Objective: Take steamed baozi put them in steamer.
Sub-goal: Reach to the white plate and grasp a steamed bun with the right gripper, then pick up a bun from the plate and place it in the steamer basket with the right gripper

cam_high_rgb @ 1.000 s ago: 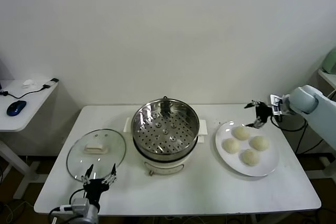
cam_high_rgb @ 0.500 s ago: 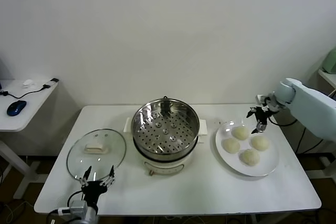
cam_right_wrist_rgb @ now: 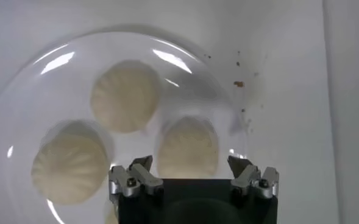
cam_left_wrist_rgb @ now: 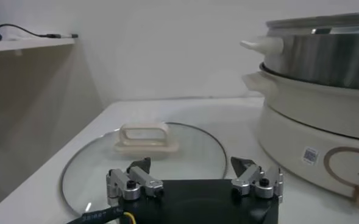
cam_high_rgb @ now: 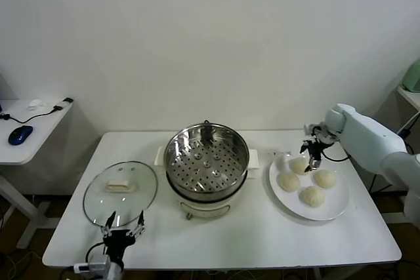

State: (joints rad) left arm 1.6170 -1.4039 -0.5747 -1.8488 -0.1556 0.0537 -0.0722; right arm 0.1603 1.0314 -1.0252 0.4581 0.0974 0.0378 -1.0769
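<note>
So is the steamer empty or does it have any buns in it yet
Empty. The steamer shows only its bare perforated tray; all four baozi sit on the plate.

The head camera looks down on the whole counter [cam_high_rgb: 262, 240]. The left wrist camera sits low, close behind the lid [cam_left_wrist_rgb: 149, 152]; the right looks straight down on the plate [cam_right_wrist_rgb: 228, 91], seen overhead too.

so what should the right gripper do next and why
Probably lower straight down onto the baozi beneath it and close. The right gripper hangs open above the plate, that bun sits between its fingertips in the wrist view, all four buns remain on the plate, and the steamer holds none.
</note>
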